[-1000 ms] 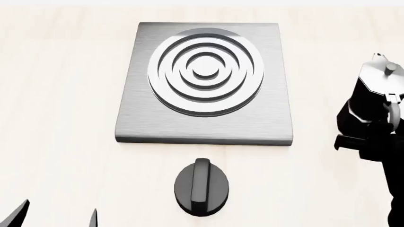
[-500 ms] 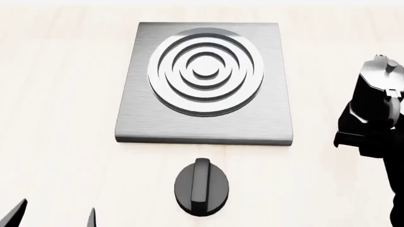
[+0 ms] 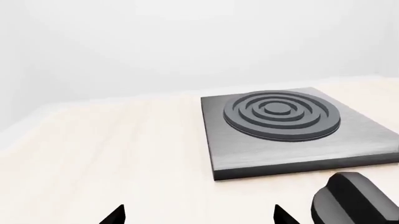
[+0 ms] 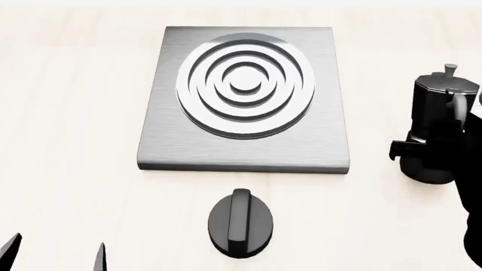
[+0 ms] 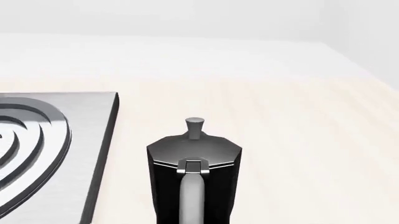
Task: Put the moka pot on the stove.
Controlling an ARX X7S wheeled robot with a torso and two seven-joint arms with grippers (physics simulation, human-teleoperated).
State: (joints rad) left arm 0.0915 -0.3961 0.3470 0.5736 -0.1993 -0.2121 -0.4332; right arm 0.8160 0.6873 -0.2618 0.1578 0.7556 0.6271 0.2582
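The moka pot (image 4: 435, 132), black and faceted with a silver knob, is held upright in the right gripper just right of the stove (image 4: 245, 152), a square grey slab with concentric rings.

Moka pot (image 4: 437, 121) is held upright in the right gripper, right of the stove (image 4: 245, 99), apart. Black knob (image 4: 241, 222) sits just below the stove.

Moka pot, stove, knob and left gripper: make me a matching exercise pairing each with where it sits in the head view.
Things:
1. moka pot
2. stove
3. black round knob
4. left gripper

Places:
A. bottom left corner, only fingertips showing
B. centre of the table, ringed burner on top
C. right edge, held in the right gripper off the slab
D. just in front of the slab's near edge

Pairs: 1-C, 2-B, 3-D, 4-A
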